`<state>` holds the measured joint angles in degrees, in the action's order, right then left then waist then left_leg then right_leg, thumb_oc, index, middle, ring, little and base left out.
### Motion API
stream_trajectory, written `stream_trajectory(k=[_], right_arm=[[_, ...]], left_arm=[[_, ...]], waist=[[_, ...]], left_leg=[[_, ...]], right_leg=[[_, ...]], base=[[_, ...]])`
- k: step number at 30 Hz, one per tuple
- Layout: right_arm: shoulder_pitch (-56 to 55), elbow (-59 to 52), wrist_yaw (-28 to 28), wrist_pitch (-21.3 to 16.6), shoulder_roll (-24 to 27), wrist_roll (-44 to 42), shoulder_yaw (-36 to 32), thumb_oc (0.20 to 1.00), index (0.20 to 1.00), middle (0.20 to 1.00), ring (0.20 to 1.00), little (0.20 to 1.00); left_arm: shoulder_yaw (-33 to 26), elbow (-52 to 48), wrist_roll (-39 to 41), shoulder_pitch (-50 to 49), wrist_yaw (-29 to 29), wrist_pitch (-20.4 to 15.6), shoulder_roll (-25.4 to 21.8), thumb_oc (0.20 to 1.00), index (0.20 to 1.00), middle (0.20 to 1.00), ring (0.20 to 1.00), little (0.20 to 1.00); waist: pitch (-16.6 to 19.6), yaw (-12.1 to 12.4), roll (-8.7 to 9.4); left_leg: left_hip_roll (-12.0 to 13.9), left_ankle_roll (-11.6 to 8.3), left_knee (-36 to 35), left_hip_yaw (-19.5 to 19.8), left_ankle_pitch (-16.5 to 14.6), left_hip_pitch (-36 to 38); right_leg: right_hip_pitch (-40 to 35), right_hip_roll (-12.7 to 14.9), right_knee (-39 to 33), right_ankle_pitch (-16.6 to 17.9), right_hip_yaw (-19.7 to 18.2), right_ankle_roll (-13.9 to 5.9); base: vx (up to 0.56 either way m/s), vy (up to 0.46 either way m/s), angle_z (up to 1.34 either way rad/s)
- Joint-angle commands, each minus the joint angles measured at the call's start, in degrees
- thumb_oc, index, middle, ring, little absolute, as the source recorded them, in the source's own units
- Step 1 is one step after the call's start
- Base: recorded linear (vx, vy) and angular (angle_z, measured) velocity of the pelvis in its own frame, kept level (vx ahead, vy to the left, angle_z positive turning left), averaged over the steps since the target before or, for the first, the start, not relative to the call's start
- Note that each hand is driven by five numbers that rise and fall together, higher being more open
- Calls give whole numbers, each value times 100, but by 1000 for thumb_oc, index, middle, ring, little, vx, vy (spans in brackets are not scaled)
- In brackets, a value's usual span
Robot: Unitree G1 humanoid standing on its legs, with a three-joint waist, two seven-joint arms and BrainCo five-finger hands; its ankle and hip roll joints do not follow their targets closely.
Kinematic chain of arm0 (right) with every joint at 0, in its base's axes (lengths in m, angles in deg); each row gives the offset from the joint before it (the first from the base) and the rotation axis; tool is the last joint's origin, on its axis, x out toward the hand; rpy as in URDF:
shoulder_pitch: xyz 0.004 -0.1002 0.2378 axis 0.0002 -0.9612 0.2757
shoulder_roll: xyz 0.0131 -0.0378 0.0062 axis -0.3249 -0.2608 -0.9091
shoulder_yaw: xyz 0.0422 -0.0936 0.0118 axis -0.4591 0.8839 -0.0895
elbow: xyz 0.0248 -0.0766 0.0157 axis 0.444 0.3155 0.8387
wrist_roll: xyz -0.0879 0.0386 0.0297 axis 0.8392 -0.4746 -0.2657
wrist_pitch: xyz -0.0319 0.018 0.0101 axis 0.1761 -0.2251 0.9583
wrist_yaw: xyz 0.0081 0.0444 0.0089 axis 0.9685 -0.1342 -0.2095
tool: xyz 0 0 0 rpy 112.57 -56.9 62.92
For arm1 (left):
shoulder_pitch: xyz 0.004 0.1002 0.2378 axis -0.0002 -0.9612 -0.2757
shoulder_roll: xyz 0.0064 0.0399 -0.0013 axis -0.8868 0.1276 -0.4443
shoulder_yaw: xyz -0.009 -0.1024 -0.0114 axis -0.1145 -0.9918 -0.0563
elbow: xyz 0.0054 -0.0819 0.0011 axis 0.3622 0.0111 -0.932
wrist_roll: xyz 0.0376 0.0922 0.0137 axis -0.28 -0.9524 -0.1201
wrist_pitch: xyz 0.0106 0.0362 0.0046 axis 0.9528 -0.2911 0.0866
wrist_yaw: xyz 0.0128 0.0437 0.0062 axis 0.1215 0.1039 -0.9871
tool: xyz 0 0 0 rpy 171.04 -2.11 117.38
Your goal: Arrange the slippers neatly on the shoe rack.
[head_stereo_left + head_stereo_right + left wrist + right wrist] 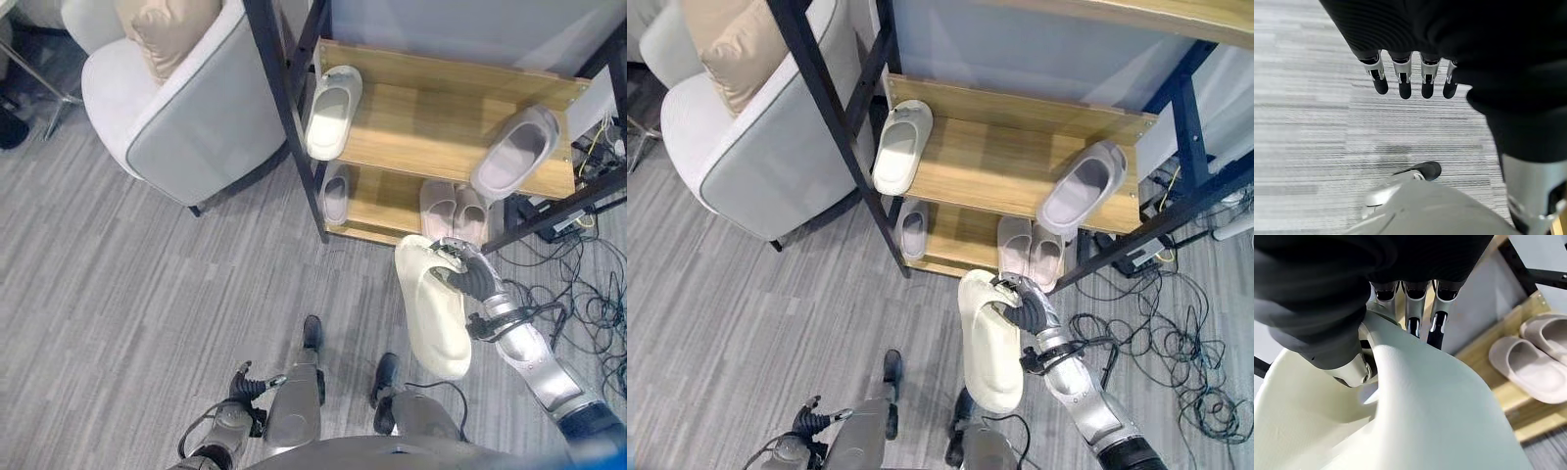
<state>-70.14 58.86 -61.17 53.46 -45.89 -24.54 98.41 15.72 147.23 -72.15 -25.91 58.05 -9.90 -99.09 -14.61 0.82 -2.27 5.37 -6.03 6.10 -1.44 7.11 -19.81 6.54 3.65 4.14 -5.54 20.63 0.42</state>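
The cream slipper (432, 305) is hanging in the air just near of the rack (446, 113), its strap pinched by the right hand (468, 271); the right wrist view is showing fingers (1415, 308) over the strap and thumb under it. The left hand (1410, 73) is hanging with straight fingers over the floor.

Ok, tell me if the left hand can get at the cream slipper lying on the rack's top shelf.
Probably not as things stand. The left hand hangs low by the robot's side, open, well short of the shoe rack. The cream slipper lies at the shelf's left end with nothing over it, so the way looks free once the arm lifts.
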Motion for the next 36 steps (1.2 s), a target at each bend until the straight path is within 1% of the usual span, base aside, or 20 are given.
stream_trajectory(k=[1,2,3,4,7,9,11,12,13,14,15,16,17,19,20,24,27,29,32,36], right_arm=[[621,-371,71,-431,-247,-95,337,200,200,200,200,200],[616,-372,69,-431,-252,-92,342,200,200,200,200,200],[381,-426,163,-437,-370,-36,487,200,200,200,200,200],[380,-427,164,-436,-371,-35,485,200,200,200,200,200],[331,-308,224,-425,-428,238,718,200,200,200,200,200],[417,-131,146,-371,-534,439,736,200,200,200,200,200],[504,-68,97,-350,-611,468,716,200,200,200,200,200],[505,-10,19,-329,-653,514,649,200,200,200,200,200],[495,-37,18,-332,-681,544,650,200,200,200,200,200],[473,-78,16,-337,-684,565,666,200,200,200,200,200],[435,-90,-21,-332,-682,587,674,200,200,200,200,200],[451,-26,-52,-324,-668,619,680,200,200,200,200,200],[424,-2,-105,-304,-675,629,644,200,200,200,200,200],[309,15,-155,-341,-672,681,647,200,200,200,200,200],[240,3,-98,-367,-646,584,662,200,200,200,200,200],[189,-30,157,-450,-434,375,840,200,200,200,200,200],[279,-55,310,-424,-328,282,916,200,200,200,200,200],[436,-55,436,-401,-226,241,1000,200,200,200,200,200],[584,-138,581,-362,-123,240,1114,200,200,200,200,200],[846,-64,636,-286,-32,505,1301,200,200,200,200,200]], left_arm=[[-87,420,-292,-134,116,45,28,1000,1000,1000,1000,1000],[-88,417,-293,-143,116,46,24,1000,1000,1000,1000,1000],[-177,501,-348,-296,111,71,-19,1000,1000,1000,1000,1000],[-176,500,-348,-296,111,71,-20,1000,1000,1000,1000,1000],[-193,418,-403,-379,111,57,-83,1000,1000,1000,1000,1000],[-241,349,-310,-294,128,89,-115,1000,1000,1000,1000,1000],[-296,296,-194,-249,119,102,-121,1000,1000,1000,1000,1000],[-307,272,-150,-251,102,84,-169,1000,1000,1000,1000,1000],[-309,279,-175,-230,137,74,-148,1000,1000,1000,1000,1000],[-301,280,-192,-210,157,51,-127,1000,1000,1000,1000,1000],[-304,276,-179,-149,159,17,-154,1000,1000,1000,1000,1000],[-287,281,-201,-98,147,15,-194,1000,1000,1000,1000,1000],[-294,293,-244,-117,182,15,-195,1000,1000,1000,1000,1000],[-303,348,-303,-182,235,-5,-192,1000,1000,1000,1000,1000],[-310,373,-322,-223,286,-19,-193,1000,1000,1000,1000,1000],[-83,341,-570,-270,381,-25,-139,1000,1000,1000,1000,1000],[45,277,-576,-200,342,-31,-159,1000,1000,1000,1000,1000],[261,223,-752,-131,344,-38,-175,1000,1000,1000,1000,1000],[316,103,-682,59,402,-78,-252,1000,1000,1000,1000,1000],[439,-286,-495,263,466,-214,-358,1000,1000,1000,1000,1000]], waist=[[153,135,392],[151,139,400],[272,127,427],[281,127,421],[431,167,485],[479,145,496],[402,97,436],[317,33,332],[298,-4,320],[290,-25,327],[257,-68,350],[216,-89,378],[213,-118,398],[285,-124,478],[324,-119,528],[320,-99,541],[212,-105,539],[48,-108,552],[-69,-104,579],[-203,-63,607]], left_leg=[[-86,228,-531,-47,-170,249],[-89,229,-537,-55,-170,263],[-154,309,-574,-208,-290,535],[-150,312,-580,-206,-277,522],[-277,432,-477,-336,-521,767],[-356,561,-503,-466,-733,1023],[-396,700,-548,-581,-842,1213],[-360,772,-538,-591,-941,1365],[-359,767,-562,-607,-1009,1480],[-337,734,-592,-619,-1042,1529],[-302,669,-600,-599,-1062,1548],[-321,650,-556,-544,-1101,1557],[-339,655,-502,-481,-1117,1545],[-398,647,-506,-459,-1145,1507],[-405,621,-495,-431,-1119,1465],[-299,512,-454,-327,-1052,1280],[-245,481,-329,-235,-1037,1067],[-198,456,-98,-162,-1040,749],[-175,417,321,-86,-1109,298],[-169,398,1179,25,-1381,-381]], right_leg=[[-522,10,-75,-328,-309,-426],[-534,13,-81,-326,-315,-428],[-754,112,-100,-320,-362,-478],[-745,106,-113,-301,-361,-478],[-934,272,-93,-257,-417,-609],[-795,487,403,-85,-412,-802],[-396,775,1342,295,-432,-1034],[-47,908,1978,372,-481,-1071],[107,1015,1944,401,-481,-1039],[170,1117,1627,386,-434,-993],[141,1193,889,504,-359,-964],[137,1169,539,536,-468,-981],[155,1118,397,606,-654,-1015],[63,1033,-20,709,-805,-1039],[2,983,-150,769,-800,-1040],[-49,818,-249,660,-654,-927],[104,764,-110,552,-635,-870],[383,746,160,442,-645,-801],[784,791,612,313,-659,-733],[1429,838,1535,-20,-699,-657]], base=[[166,135,-35],[227,242,-31],[169,199,-9],[234,274,5],[196,251,-1],[117,291,-16],[50,282,-46],[98,246,-42],[143,147,-40],[155,-60,-29],[139,-134,-22],[106,-132,-8],[72,-85,-1],[65,-93,20],[57,-154,43],[21,-129,20],[-45,-91,7],[-117,-81,6],[-92,-49,9],[-64,-50,16]])
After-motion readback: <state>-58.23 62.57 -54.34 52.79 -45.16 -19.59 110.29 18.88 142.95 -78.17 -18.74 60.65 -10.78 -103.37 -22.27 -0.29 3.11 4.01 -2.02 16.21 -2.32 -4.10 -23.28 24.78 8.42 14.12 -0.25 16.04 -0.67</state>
